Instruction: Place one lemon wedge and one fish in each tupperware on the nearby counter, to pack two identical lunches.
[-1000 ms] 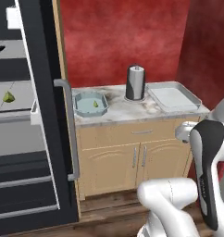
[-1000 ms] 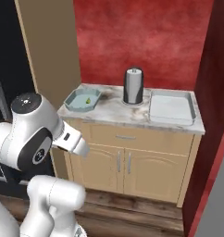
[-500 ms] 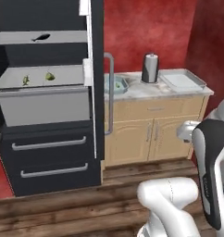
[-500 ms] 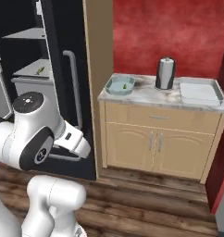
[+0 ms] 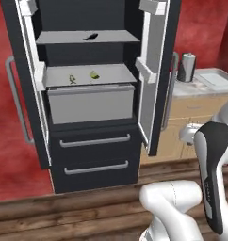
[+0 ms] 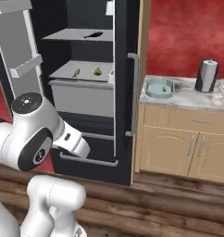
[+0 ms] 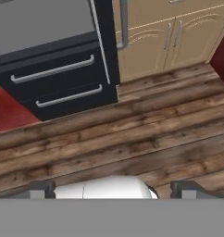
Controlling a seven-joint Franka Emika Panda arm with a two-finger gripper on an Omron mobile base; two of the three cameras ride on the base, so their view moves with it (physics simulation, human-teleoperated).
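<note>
Black fridge (image 5: 87, 94): left base view; both doors swung open, grey shelves inside, two drawers with bar handles below.
Top shelf: one dark fish (image 5: 91, 36) lying flat.
Middle shelf: a lemon wedge (image 5: 94, 74) beside a smaller green piece (image 5: 72, 79), just apart, above a grey bin.
Counter (image 5: 205, 89): marbled top to the right of the fridge, with a dark paper-towel holder (image 5: 186, 67) and a white-grey tray (image 5: 218, 78) beyond it.

Right base view, fridge: fish (image 6: 93, 34) on the upper shelf, wedge (image 6: 98, 71) and green piece (image 6: 77, 72) on the shelf under it.
Blue tray (image 6: 159, 87): on the counter (image 6: 188, 99) next to the fridge side, a small green bit inside; holder (image 6: 206, 76) further right.

Hand view, gripper (image 7: 114, 190): fingertips spread wide at the lower corners, nothing between them, aimed down at the plank floor (image 7: 132, 139).
Ahead of the fingers: fridge drawers (image 7: 58, 83) upper left, tan cabinet doors (image 7: 169, 37) upper right; trays, fish and wedge all well away from the hand.
</note>
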